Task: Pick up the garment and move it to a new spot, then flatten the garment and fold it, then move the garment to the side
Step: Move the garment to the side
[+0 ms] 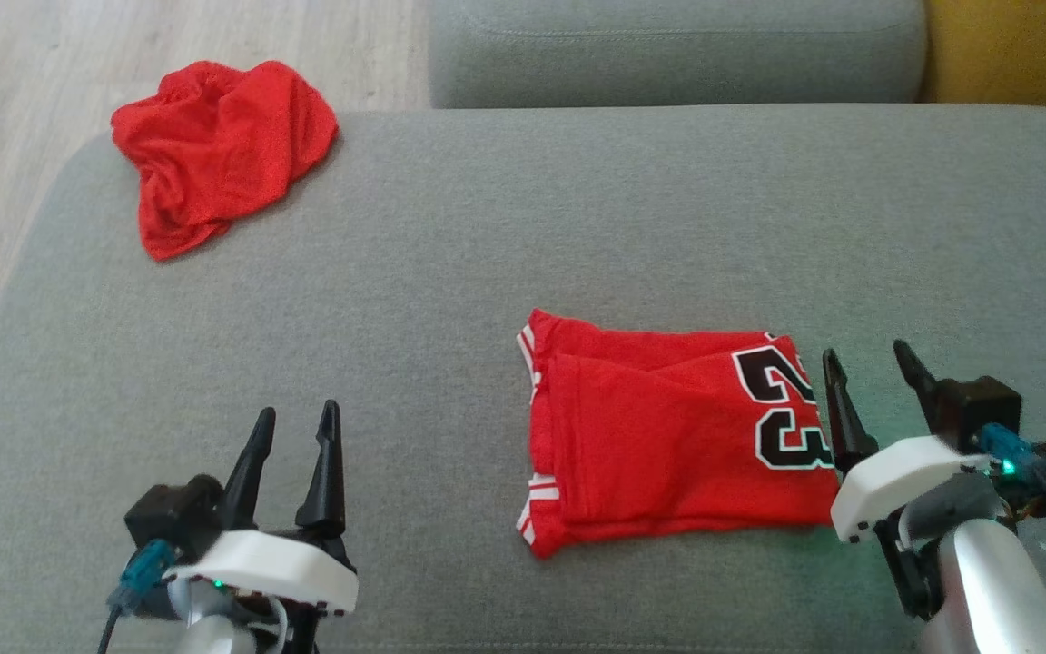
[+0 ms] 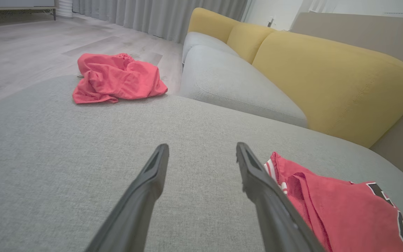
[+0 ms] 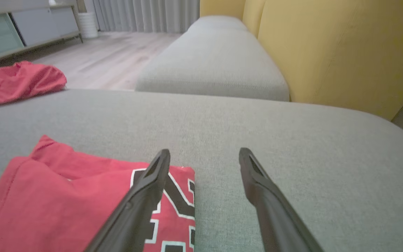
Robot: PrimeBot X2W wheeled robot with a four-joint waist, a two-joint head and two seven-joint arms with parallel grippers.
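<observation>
Head view: the folded red jersey with a black number (image 1: 668,427) lies flat on the grey fabric cushion (image 1: 450,272). The left gripper (image 1: 298,409) is well to the jersey's left and the right gripper (image 1: 866,352) just beside its right edge, both spread and empty.

Left wrist view: a crumpled red mesh cloth (image 2: 117,78) lies far beyond the jersey.

Right wrist view: one dark finger (image 3: 145,196) overlaps the jersey's number.

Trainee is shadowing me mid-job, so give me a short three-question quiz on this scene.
1. True or false: the folded jersey lies closer to the right pincer than to the left pincer.
2. Where on the grey cushion is the crumpled red garment? A far left corner; B far right corner; C centre.
3. Fill in: both pincers are ___, holding nothing.
Key: 1 true; 2 A; 3 open.
</observation>
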